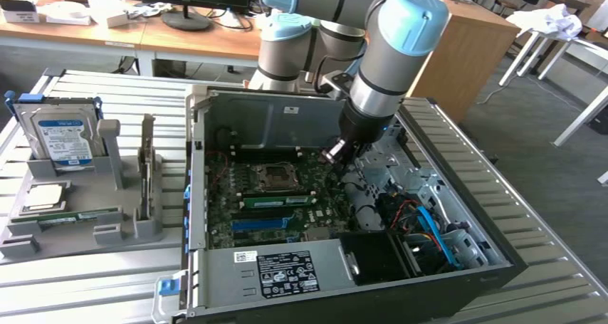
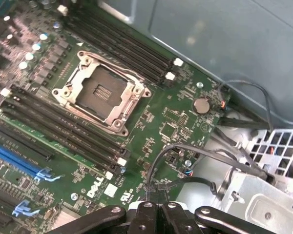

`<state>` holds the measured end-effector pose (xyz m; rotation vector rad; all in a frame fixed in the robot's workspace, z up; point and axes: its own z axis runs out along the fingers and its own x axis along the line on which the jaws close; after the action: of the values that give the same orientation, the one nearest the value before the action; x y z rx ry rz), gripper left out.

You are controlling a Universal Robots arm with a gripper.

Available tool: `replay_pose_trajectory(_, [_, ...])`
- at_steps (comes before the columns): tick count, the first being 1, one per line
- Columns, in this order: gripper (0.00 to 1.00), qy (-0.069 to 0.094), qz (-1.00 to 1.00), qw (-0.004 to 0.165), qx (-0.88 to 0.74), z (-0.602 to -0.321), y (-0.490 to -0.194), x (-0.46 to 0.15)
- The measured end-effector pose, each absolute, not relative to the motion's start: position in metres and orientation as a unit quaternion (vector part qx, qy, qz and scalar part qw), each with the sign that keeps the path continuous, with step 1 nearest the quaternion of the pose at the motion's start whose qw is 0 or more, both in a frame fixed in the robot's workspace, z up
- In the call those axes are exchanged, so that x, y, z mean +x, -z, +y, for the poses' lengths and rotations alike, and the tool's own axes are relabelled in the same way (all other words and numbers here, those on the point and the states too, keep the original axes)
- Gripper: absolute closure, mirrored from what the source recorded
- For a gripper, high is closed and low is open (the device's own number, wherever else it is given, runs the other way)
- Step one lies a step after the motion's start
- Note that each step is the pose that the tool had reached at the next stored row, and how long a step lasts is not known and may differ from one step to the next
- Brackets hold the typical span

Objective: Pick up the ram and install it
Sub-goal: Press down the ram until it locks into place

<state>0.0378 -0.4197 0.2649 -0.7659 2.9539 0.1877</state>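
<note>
**Desk:** The gripper [image 1: 334, 154] first. What is it doing?

**Photographer:** It hangs inside the open computer case [image 1: 221, 274], above the motherboard [image 1: 249, 228] and beside the drive cage on the exterior view's right. Its fingers are clenched together with nothing between them. In the wrist view, the gripper's black linkage [image 2: 154, 214] sits over the board's edge, above a bundle of black cables [image 2: 195, 148].

**Desk:** And the ram?

**Photographer:** The ram [image 1: 81, 216] lies low in the grey holder [image 1: 57, 240] on the slatted table [image 1: 95, 285], on the exterior view's left. It is outside the case and well apart from the gripper. A silver hard drive [image 1: 62, 140] with a white-blue label stands upright in the same holder, with a grey upright card [image 1: 147, 164] next to it.

**Desk:** Anything on the board itself?

**Photographer:** A second green stick [image 1: 278, 200] stands in a slot just below the processor socket [image 1: 275, 174]. The wrist view has that socket [image 2: 100, 92] empty, flanked on both sides by long black memory slots [image 2: 122, 46]. A coin cell [image 2: 201, 104] sits near the board's edge.
</note>
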Motion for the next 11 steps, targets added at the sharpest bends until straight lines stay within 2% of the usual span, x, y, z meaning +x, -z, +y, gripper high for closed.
replay_pose_trajectory(11, [0.9,-0.058,0.981,0.047,-0.178,-0.4198,-0.2647,0.0378])
